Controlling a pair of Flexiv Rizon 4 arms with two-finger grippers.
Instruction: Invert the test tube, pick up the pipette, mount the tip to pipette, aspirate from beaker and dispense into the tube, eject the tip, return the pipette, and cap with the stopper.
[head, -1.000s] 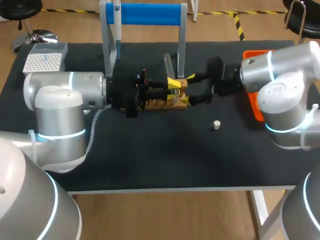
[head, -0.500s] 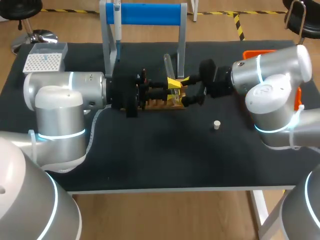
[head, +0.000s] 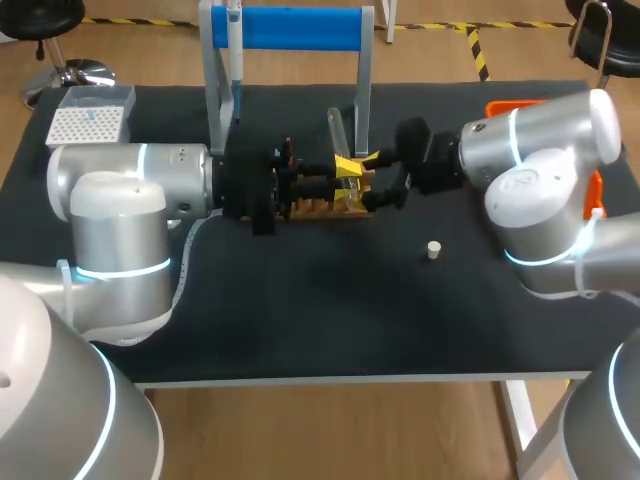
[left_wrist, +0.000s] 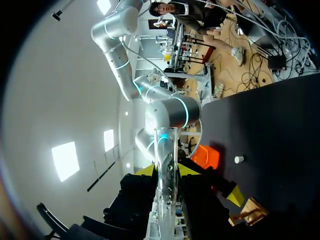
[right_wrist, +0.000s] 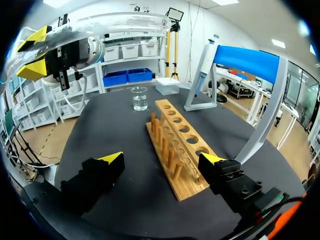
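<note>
Left hand (left_wrist: 166, 172) clamped on the test tube (left_wrist: 165, 150), holding it over the wooden rack (right_wrist: 175, 145) at mid-counter (head: 300, 300). Right hand (right_wrist: 162, 159) wide open and empty, with the rack's right end just ahead between its fingers. Since a second ago the right hand has slid left toward the tube; the left arm is unchanged. Stopper (head: 433, 250) lies alone, right of the rack. Tube's lower end shows past the left fingers.

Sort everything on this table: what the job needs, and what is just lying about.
Job's own things: test tube, held in the left pincer; pipette; beaker; tip box; stopper.

Not named in the job: wooden rack; blue-barred stand; orange container.
</note>
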